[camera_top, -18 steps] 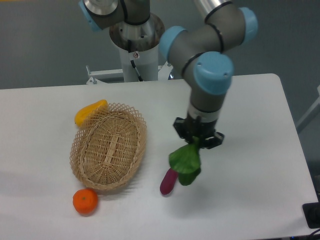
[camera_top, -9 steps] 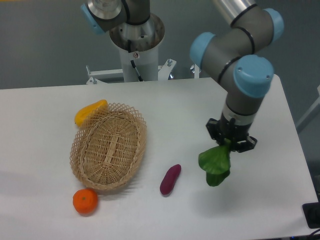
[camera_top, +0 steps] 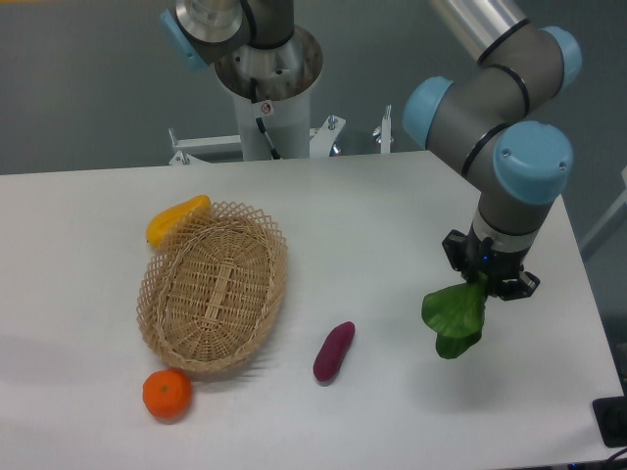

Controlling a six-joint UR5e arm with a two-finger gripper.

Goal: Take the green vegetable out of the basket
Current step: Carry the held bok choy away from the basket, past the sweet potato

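**A:** Where is the bok choy (camera_top: 455, 318) at this moment?

**B:** In the right part of the frame, hanging from the gripper (camera_top: 489, 284). The black fingers are clenched on its stem end, and the dark green leaves droop down and to the left beneath them. It hangs above the white table (camera_top: 392, 215), well apart from the basket (camera_top: 214, 286).

**A:** And the basket itself?

**B:** It sits left of centre, an oval tan wicker basket with an open lattice rim. Its woven floor is bare.

**A:** What lies around it?

**B:** A yellow-orange pepper (camera_top: 175, 219) lies at its upper left, touching or nearly touching the rim. An orange (camera_top: 167, 394) sits just beside the lower left edge of the basket, near the bottom of the frame. A purple sweet potato (camera_top: 333, 352) lies on the table to the right of the basket, between the basket and the bok choy, tilted with its upper end to the right.

**A:** How does the arm stand?

**B:** The arm (camera_top: 505, 108), grey with light blue joint caps, comes in from the top of the frame at the right and bends down, with the wrist pointing straight at the table. Its base column (camera_top: 266, 88) stands behind the table's far edge, at the upper centre-left.
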